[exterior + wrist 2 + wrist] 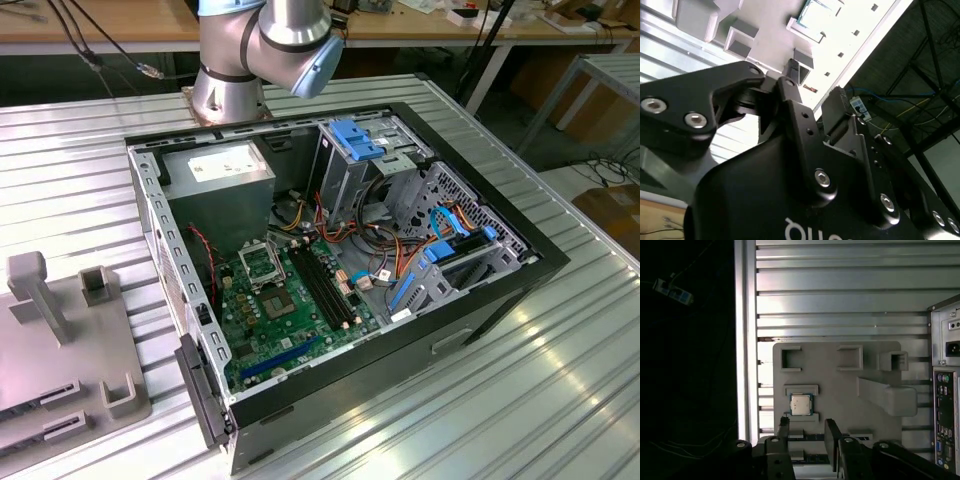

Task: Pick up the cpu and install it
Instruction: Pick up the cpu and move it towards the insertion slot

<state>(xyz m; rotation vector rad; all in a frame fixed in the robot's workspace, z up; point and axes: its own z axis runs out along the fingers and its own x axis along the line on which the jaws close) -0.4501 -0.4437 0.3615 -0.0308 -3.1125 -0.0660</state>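
In a slot of the grey tray (840,390), the cpu (801,404), face up; the fingers (832,438) slightly apart, empty, near it.

An open computer case (500,300) lies on its side on the ribbed metal surface (560,400). Inside it sits a green motherboard (270,322), with a metal-framed socket (262,265) beside the long black memory slots (325,290) and a grey power-supply box (220,180) at the rear corner. The robot arm (265,45) stands just behind the case. A grey fixture plate (40,370) lies near the case, on the exterior view's left.
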